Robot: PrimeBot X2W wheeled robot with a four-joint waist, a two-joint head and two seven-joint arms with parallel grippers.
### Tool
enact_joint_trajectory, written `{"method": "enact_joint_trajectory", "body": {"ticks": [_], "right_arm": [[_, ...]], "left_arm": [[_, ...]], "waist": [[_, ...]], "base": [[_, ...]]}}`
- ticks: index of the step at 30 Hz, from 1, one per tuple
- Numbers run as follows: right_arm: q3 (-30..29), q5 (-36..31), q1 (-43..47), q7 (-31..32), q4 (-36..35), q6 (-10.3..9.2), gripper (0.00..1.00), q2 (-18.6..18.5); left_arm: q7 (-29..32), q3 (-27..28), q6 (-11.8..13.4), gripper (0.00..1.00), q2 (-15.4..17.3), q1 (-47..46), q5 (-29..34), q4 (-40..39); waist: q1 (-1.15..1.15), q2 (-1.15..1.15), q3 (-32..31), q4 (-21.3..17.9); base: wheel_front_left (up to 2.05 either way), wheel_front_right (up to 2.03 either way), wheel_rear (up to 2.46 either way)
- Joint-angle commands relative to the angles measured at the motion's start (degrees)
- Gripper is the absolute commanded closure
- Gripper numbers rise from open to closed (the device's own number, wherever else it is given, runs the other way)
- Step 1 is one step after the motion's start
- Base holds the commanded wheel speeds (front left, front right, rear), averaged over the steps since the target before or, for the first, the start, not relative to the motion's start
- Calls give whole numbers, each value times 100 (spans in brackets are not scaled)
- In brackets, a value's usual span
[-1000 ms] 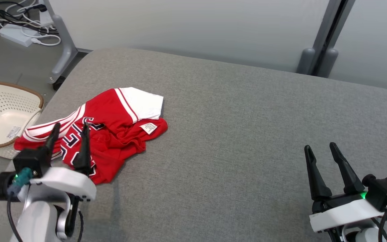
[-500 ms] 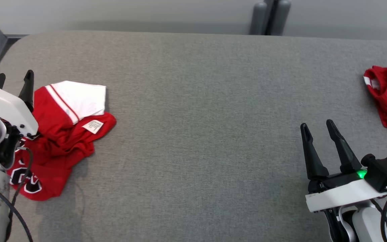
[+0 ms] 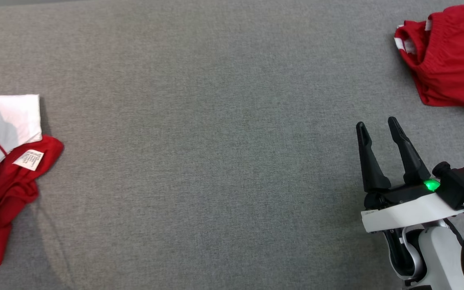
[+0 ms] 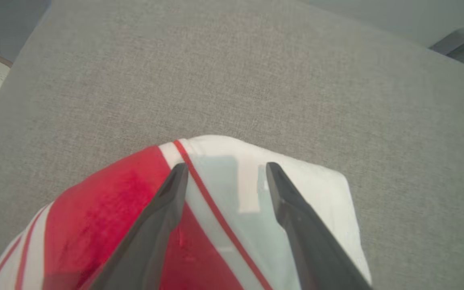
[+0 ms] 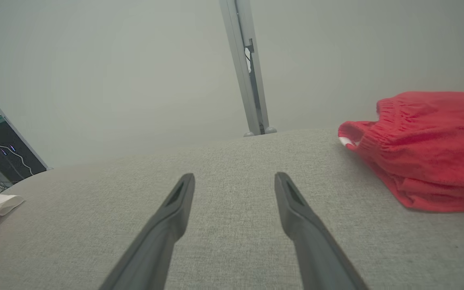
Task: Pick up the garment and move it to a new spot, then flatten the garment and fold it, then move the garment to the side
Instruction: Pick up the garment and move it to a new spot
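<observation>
The crumpled red-and-white garment (image 3: 2, 169) is seen at the left edge of the grey table (image 3: 216, 121). The left gripper (image 4: 226, 166) is held over its white sleeve (image 4: 296, 193), jaws spread wide, nothing gripped. The right gripper (image 3: 375, 121) is also held wide open and empty over bare table, near a second red garment (image 3: 445, 56).
</observation>
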Motion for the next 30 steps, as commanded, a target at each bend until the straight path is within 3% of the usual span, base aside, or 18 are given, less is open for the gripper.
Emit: {"method": "enact_joint_trajectory", "body": {"ticks": [1,10,11,13,14,15,16,30], "right_arm": [[-4,29,-91,-8,-34,3,0,6],[-40,49,-149,-8,-83,4,0,59],[-43,50,-152,-8,-81,3,0,69],[-53,47,-159,-8,-77,3,0,76],[-62,45,-160,-8,-70,3,0,76],[-71,43,-161,-8,-63,4,0,77],[-79,39,-164,-8,-55,4,0,79],[-82,-35,-151,-8,56,3,0,88]], "left_arm": [[213,16,114,0,69,-123,-46,156],[1215,-4,403,2,161,-52,-157,478],[1291,-9,398,13,139,-2,-185,474],[1393,-13,374,49,139,75,-212,453],[1379,-33,371,55,154,98,-196,417],[1335,-46,374,67,171,119,-180,374],[1311,-50,379,100,178,124,-177,339],[976,-133,243,100,309,194,-145,-87]], "waist": [[0,0,233,-236],[0,0,384,-431],[0,0,386,-437],[0,0,392,-439],[0,0,392,-437],[0,0,391,-431],[0,0,389,-425],[0,0,154,-313]], "base": [[0,0,0],[0,0,0],[0,0,0],[0,0,0],[0,0,0],[0,0,0],[0,0,0],[0,0,0]]}}
